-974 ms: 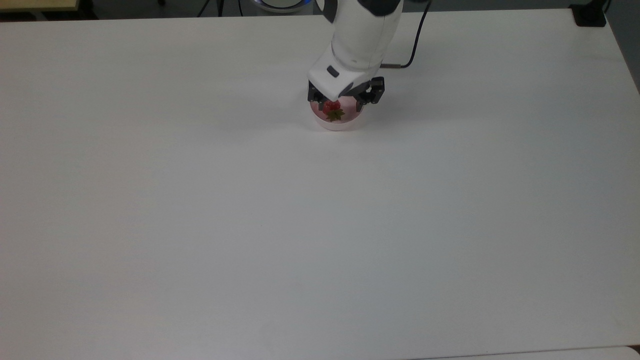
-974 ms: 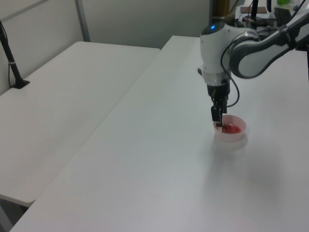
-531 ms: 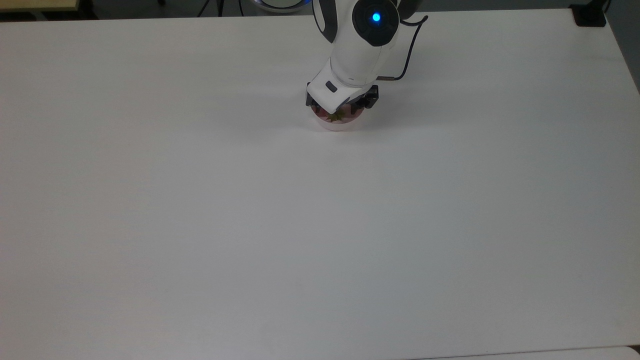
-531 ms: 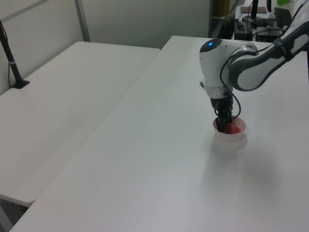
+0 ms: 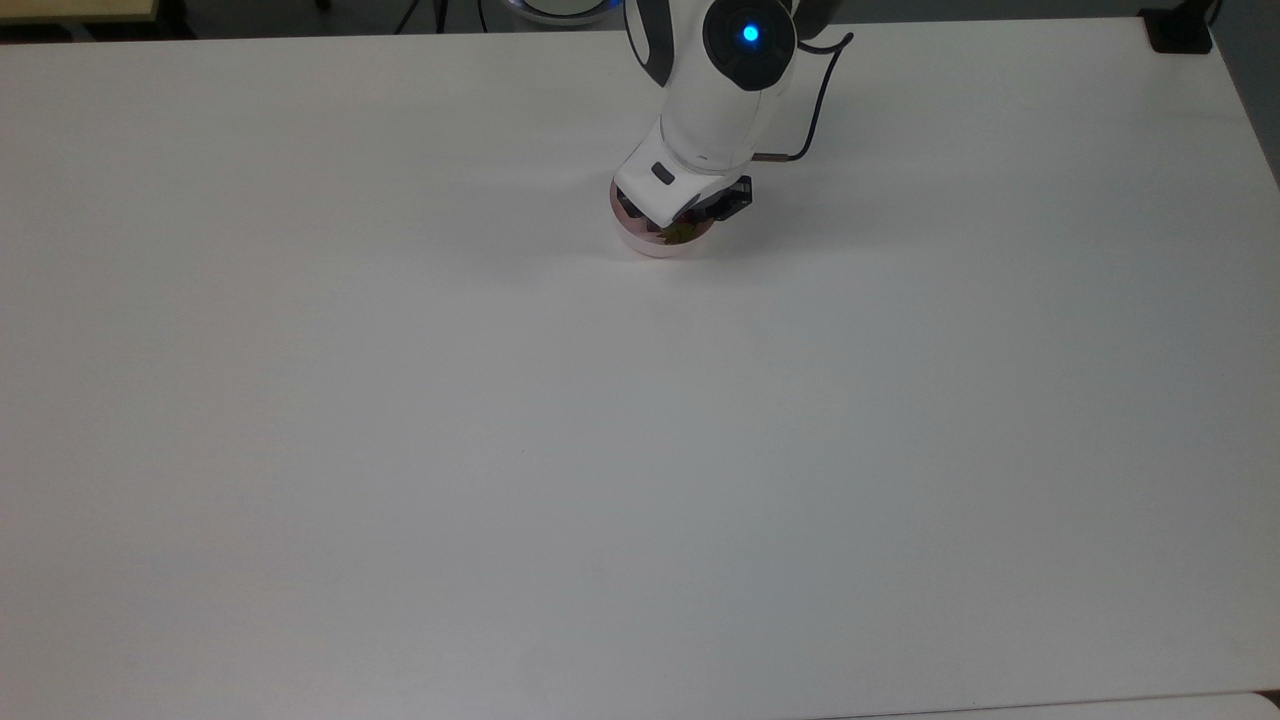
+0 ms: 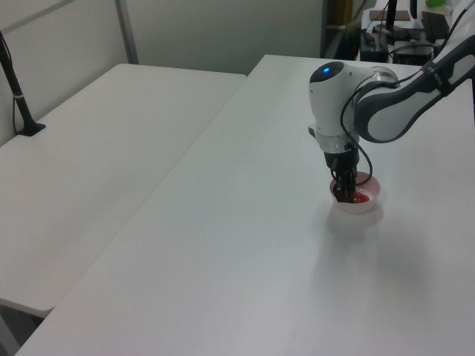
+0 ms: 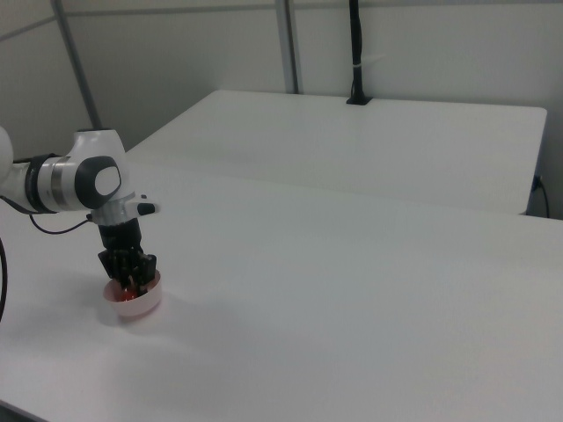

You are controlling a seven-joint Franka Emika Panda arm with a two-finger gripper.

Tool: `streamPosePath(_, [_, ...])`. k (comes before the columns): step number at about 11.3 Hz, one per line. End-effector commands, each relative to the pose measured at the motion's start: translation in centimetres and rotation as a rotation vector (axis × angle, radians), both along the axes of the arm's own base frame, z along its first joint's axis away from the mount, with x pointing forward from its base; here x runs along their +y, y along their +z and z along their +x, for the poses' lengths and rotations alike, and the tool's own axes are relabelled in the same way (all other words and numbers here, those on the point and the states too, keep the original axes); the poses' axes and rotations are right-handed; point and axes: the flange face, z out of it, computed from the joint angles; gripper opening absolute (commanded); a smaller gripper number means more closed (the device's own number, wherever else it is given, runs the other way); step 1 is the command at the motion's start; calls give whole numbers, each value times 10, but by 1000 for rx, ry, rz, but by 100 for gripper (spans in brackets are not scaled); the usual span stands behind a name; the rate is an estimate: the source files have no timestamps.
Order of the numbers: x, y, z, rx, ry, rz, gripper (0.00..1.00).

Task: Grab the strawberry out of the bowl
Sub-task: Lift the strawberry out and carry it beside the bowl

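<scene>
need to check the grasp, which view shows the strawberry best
The left view: the strawberry shows as a red patch in the bowl beside the gripper. The top view gives just its green cap; the right view a red glimpse.

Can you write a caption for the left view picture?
Robot gripper reaches down into the pink bowl for the strawberry.

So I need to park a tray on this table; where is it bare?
Nearly all of the table is bare, from the bowl to the top view's lower, left and right edges. The one crowded spot is the bowl, where the gripper reaches in over the strawberry.
</scene>
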Motion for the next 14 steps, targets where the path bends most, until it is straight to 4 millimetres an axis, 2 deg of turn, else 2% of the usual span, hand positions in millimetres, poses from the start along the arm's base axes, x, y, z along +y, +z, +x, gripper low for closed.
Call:
streamPosePath(1, [-3, 12, -4, -40, -5, 27, 29])
streamPosePath(2, [-5, 21, -3, -49, -4, 34, 29])
streamPosePath(3, [-6, 38, -3, -72, -4, 46, 29])
streamPosePath(5, [-17, 87, 0, -69, -5, 102, 29])
streamPosePath(6, [-37, 109, 9, -39, -1, 141, 29])
streamPosePath(7, [-68, 126, 17, -47, -10, 157, 29])
streamPosePath(8, [-102, 124, 22, -52, -19, 158, 30])
streamPosePath(9, [-137, 107, 28, -36, -15, 144, 30])
streamPosePath(10, [-189, 92, 35, -55, -46, 128, 31])
streamPosePath(11, [-223, 81, 32, -51, -62, 120, 32])
streamPosePath(12, [-241, 65, 25, -18, -67, 94, 32])
streamPosePath(14, [-251, 55, 21, 5, -65, 67, 35])
